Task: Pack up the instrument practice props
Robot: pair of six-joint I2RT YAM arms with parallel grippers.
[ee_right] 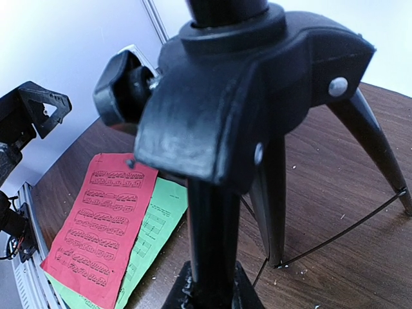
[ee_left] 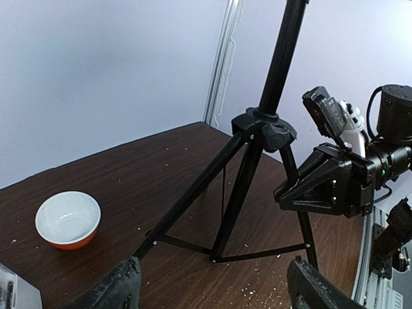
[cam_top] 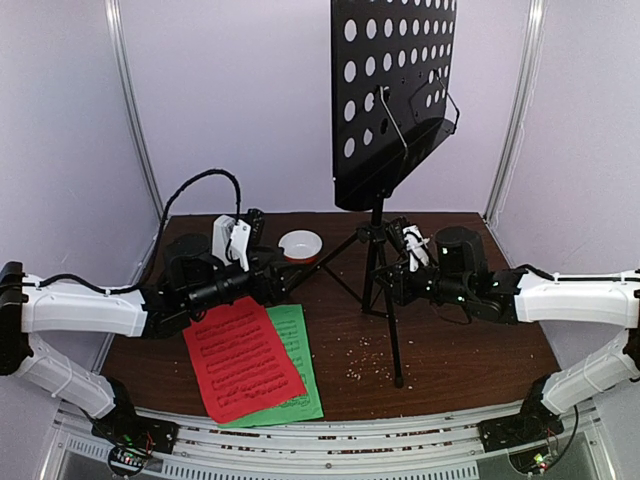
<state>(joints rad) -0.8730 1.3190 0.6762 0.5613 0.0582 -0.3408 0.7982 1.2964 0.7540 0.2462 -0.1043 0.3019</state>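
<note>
The tall black music stand (cam_top: 392,95) stands at the back centre, its tripod (cam_top: 378,275) on the table. My right gripper (cam_top: 386,284) is shut on a tripod leg just below the hub; in the right wrist view the leg (ee_right: 212,244) fills the space between my fingers (ee_right: 179,296). My left gripper (cam_top: 272,285) is wide open and empty, left of the tripod, with both fingers (ee_left: 122,286) low in its view. The red page (cam_top: 243,358) lies over the green page (cam_top: 300,355) at the front left. A white metronome (cam_top: 223,235) shows partly behind the left arm.
A small white-and-orange bowl (cam_top: 300,245) sits at the back, between the left gripper and the tripod; it also shows in the left wrist view (ee_left: 68,220). White crumbs (cam_top: 365,355) are scattered by the tripod's front leg. A black cable (cam_top: 195,190) arcs over the left arm.
</note>
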